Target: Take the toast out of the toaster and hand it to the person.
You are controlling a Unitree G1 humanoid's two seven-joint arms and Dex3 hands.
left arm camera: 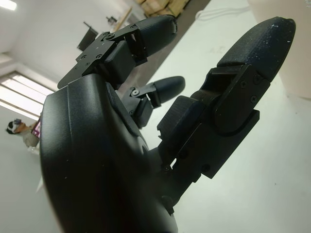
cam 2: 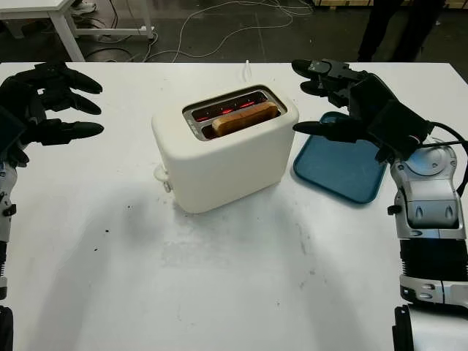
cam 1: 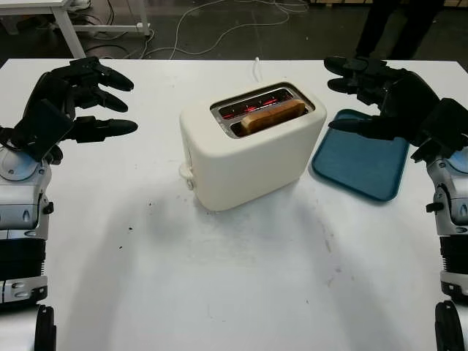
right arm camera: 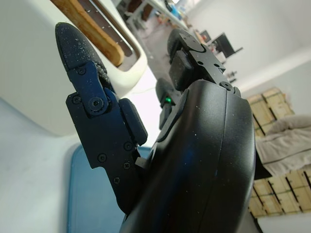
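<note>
While the toast (cam 1: 273, 116) sits in the cream toaster (cam 1: 248, 157) between my hands, my left hand (cam 1: 69, 99) and right hand (cam 1: 387, 95) hover open (blue tray (cam 1: 362, 164) under the right).

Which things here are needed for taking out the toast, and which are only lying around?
Needed for the job:
- toast, standing in the front slot
- toaster, slots glowing red
- right hand, open, above the tray
- left hand, open, left of the toaster

Only lying around:
- blue tray, right of the toaster
- cables on the floor
</note>
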